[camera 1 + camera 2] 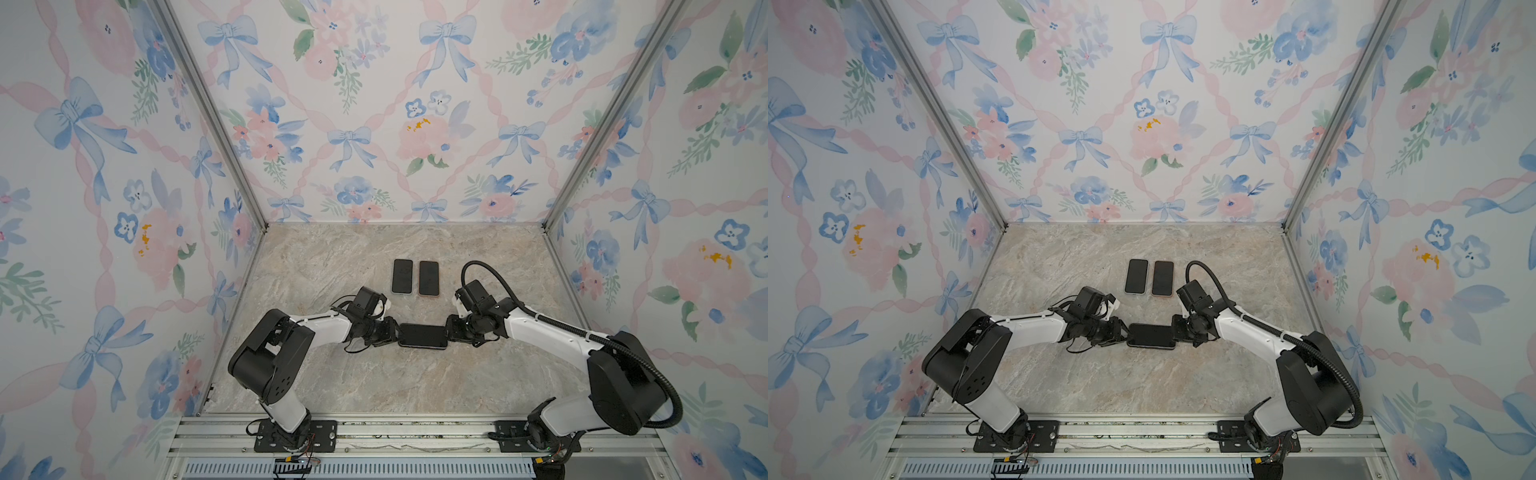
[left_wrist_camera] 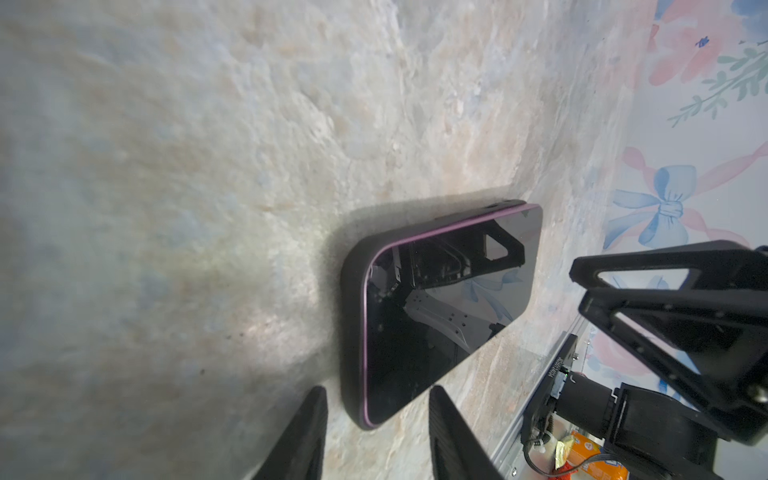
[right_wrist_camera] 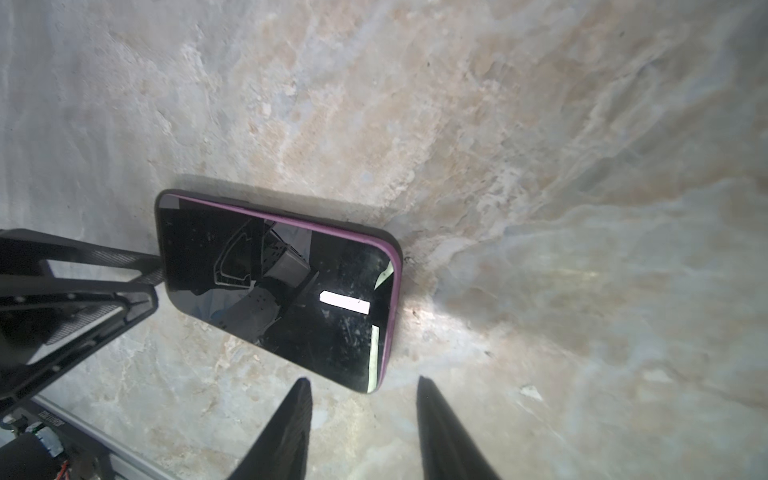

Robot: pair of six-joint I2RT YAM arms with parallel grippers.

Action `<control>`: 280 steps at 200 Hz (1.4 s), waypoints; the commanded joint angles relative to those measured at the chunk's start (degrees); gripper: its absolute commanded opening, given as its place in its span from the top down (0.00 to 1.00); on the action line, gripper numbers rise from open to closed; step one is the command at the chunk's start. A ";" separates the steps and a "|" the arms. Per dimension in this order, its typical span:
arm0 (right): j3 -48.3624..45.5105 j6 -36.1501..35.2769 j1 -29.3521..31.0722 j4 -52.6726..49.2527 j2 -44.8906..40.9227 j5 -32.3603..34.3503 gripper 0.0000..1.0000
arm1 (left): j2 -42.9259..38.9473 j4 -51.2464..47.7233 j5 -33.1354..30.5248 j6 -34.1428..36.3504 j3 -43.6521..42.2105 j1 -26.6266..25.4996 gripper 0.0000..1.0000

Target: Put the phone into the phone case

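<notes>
Your phone (image 1: 422, 336) is lying screen-up in the dark phone case (image 2: 353, 291), flat on the desk (image 1: 374, 374) near the middle. Your left tool (image 2: 376, 388) and right tool (image 3: 362, 378) are standing open at its short ends, gripping nothing. Two more phones (image 1: 402, 276) are lying side by side farther back.

At frame centre in both top views the jaws blend black-on-black with the phone (image 1: 422, 336), contact unreadable; its phone case (image 2: 353, 299) lies mostly hidden beneath it
</notes>
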 commanded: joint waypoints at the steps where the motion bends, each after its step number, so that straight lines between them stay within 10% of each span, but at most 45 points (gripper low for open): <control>1: -0.84 1.02 1.05 1.60 1.01 1.72 0.57 | 1.05 -4.33 -2.16 3.16 1.55 0.56 0.62; 280: -4.14 9.86 7.74 17.77 13.76 -6.83 0.86 | 6.90 -2.80 0.06 2.30 5.76 -3.71 0.75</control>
